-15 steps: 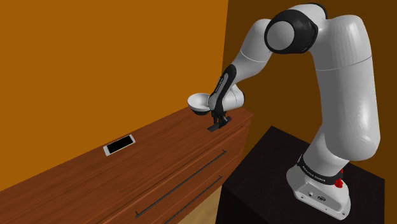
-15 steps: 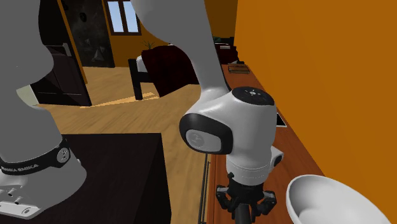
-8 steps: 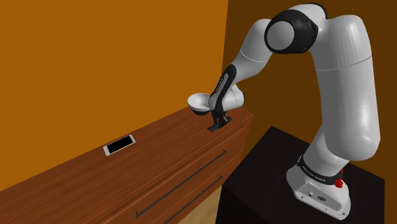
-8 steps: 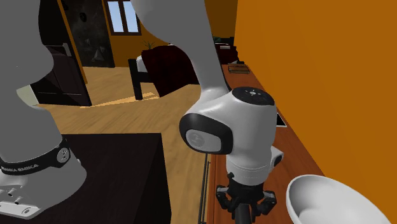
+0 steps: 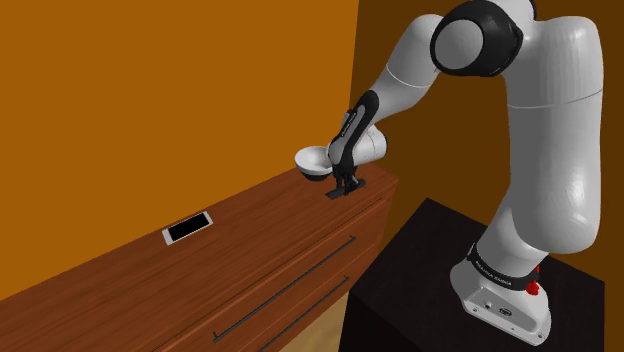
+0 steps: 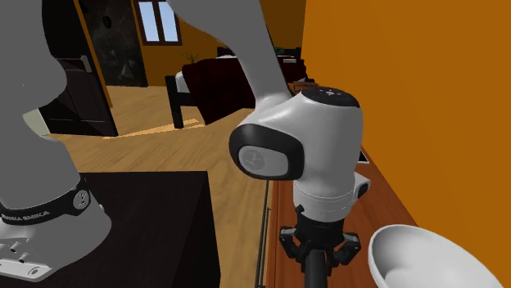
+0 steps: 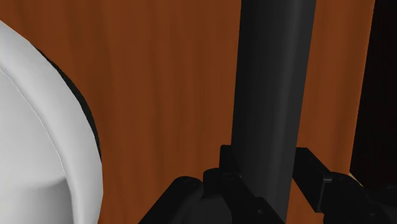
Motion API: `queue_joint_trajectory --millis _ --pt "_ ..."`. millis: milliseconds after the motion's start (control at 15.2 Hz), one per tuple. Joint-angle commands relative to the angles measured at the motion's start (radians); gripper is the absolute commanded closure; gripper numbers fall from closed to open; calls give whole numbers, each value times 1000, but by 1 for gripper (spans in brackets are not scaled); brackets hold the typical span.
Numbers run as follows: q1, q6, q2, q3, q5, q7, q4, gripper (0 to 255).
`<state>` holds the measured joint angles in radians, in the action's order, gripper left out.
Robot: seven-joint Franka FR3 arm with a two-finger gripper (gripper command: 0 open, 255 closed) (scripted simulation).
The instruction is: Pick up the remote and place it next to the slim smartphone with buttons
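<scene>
shoulder: one gripper point(image 5: 346, 183) is clasping one dark remote point(image 5: 341, 192) at the dresser point(image 5: 260, 250) end, beside one white bowl point(image 5: 313, 163), well apart from one phone point(image 5: 188, 229) | second exterior: gripper is hanging beside the bowl | wrist: two fingers point(image 7: 222, 170) are pinching the remote.

Gripper point(image 7: 266, 167) clamped on dark remote point(image 7: 273, 76). Brown wood top point(image 7: 165, 83) lies behind. White bowl point(image 7: 38, 140) sits near the remote.
</scene>
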<state>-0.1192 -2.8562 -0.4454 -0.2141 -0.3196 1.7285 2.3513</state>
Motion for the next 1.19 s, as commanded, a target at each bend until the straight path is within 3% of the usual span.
queue_joint_trajectory --millis 0,528,1122 --pt "-16 22 30 -19 16 -14 8 255" --pt "-64 107 135 -82 88 -68 28 255" --pt "-246 155 70 -57 130 -322 -86 255"
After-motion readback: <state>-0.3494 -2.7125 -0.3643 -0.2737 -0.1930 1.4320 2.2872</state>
